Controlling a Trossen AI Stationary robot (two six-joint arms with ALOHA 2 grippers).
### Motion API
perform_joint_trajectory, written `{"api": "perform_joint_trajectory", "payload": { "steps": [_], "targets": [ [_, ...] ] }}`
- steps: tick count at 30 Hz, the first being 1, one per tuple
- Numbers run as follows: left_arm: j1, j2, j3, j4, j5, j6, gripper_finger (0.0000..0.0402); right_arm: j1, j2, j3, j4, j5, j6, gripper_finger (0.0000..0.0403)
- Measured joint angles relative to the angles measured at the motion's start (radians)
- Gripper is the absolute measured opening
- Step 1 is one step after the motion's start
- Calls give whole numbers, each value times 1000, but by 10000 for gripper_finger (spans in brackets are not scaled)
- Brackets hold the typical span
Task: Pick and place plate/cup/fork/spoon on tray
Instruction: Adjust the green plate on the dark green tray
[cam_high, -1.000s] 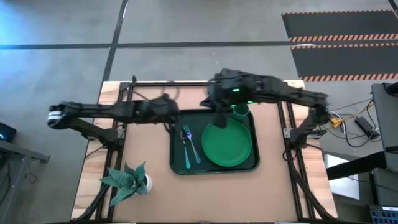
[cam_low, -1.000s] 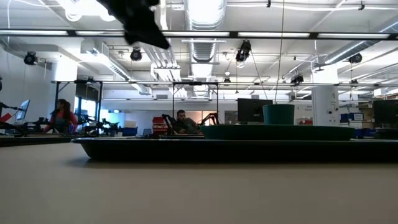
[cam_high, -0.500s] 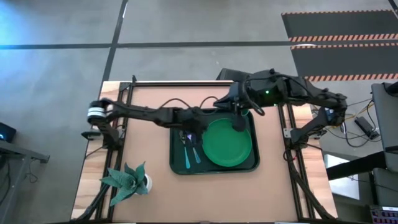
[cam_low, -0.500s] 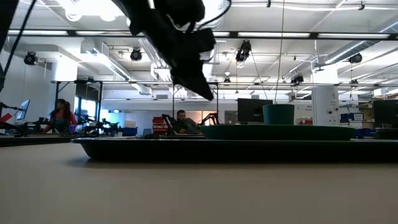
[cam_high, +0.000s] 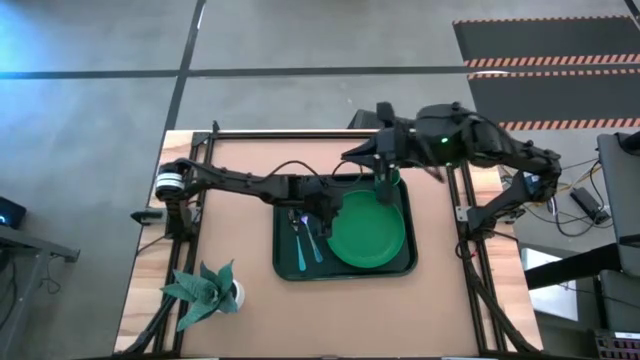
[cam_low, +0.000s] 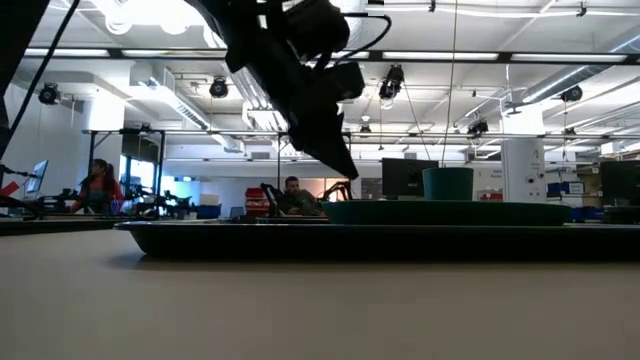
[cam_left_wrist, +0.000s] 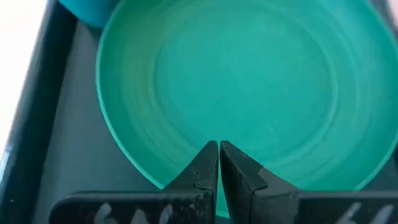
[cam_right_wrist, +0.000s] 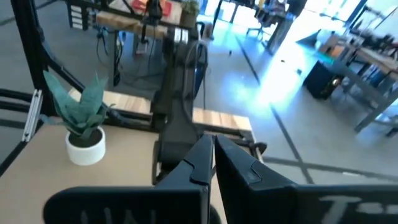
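Observation:
The dark green tray (cam_high: 285, 265) lies mid-table. The bright green plate (cam_high: 370, 235) rests flat on it, filling the left wrist view (cam_left_wrist: 249, 81). The green cup (cam_high: 392, 180) stands upright in the tray's far right corner and also shows in the low view (cam_low: 447, 185). The fork and the spoon (cam_high: 305, 245) lie side by side in the tray's left part. Which is which does not show. My left gripper (cam_left_wrist: 219, 146) is shut above the plate's left rim, clear of it (cam_low: 345, 172). My right gripper (cam_right_wrist: 213, 146) is shut, raised beyond the tray's far edge (cam_high: 352, 157), pointing toward the table's left.
A white pot with a green plant (cam_high: 205, 290) stands at the table's near left corner and shows in the right wrist view (cam_right_wrist: 84, 127). Black frame rails run along the table's sides. People sit in the room beyond (cam_low: 292, 195).
My left gripper has come down over the tray, shifting a little to the right, and now stands above the plate's left rim. My right gripper has drawn back toward the table's far right. The cup and the plate have stayed in place.

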Motion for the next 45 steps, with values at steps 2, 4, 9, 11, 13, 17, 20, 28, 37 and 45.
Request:
{"api": "perform_joint_trajectory", "payload": {
  "steps": [2, 4, 9, 11, 13, 17, 20, 28, 37, 45],
  "targets": [
    [0, 1, -14, -1, 1, 0, 0, 0, -9, 15, -3, 0, -8, 8],
    [0, 1, -24, 5, 2, 0, 0, 0, -18, 20, -8, 0, -14, 8],
    [0, 1, -53, 0, 2, -1, 0, 0, -33, 22, -10, 0, -10, 8],
    [0, 1, -57, 1, 1, -2, 0, 0, -36, 22, -14, 0, -7, 8],
    [0, 1, -60, 1, 1, -2, 0, 0, -36, 22, -15, 0, -7, 8],
    [0, 1, -61, 0, 1, -26, 0, 0, -35, 22, -17, 0, -7, 8],
    [1, 1, -63, -1, 1, -28, 0, 0, -35, 22, -17, -1, -7, 8],
    [1, -1, -101, -32, 1, -53, 0, 0, -35, 22, -16, -1, -8, 8],
    [-8, -9, -126, -91, -1, -80, 0, 0, -35, 21, -17, -1, -30, 8],
    [-7, -41, -75, -79, -5, -52, 0, -1, -35, 21, -31, -1, -34, 8]
  ]
}}
